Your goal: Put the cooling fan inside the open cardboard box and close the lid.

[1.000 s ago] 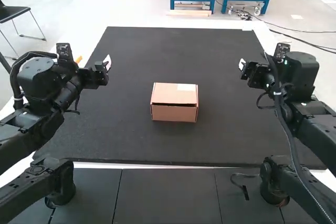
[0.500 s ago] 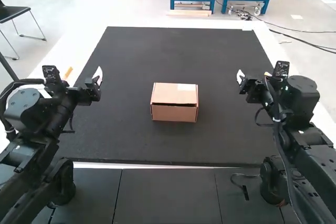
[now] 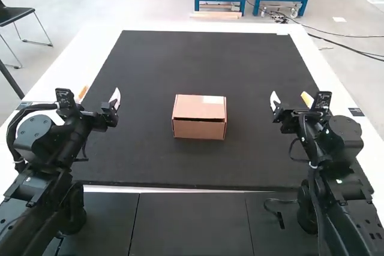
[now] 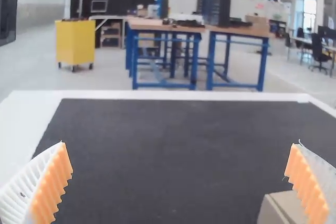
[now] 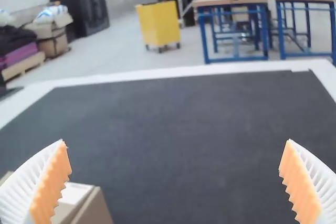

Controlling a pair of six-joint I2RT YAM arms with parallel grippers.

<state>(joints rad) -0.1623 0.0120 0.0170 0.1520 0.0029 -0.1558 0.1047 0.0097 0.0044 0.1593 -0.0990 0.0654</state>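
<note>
Cardboard box (image 3: 199, 116) sits mid black mat (image 3: 204, 58), lid flaps down. Left gripper (image 3: 99, 95) hovers at the mat's left edge, fingers spread wide, empty. Right gripper (image 3: 290, 100) is likewise spread at the right edge. Both well apart from the box.

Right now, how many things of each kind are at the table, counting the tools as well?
Cardboard box: 1
Tools: 2, the left tool and the right tool
Black mat: 1
Total: 4
</note>
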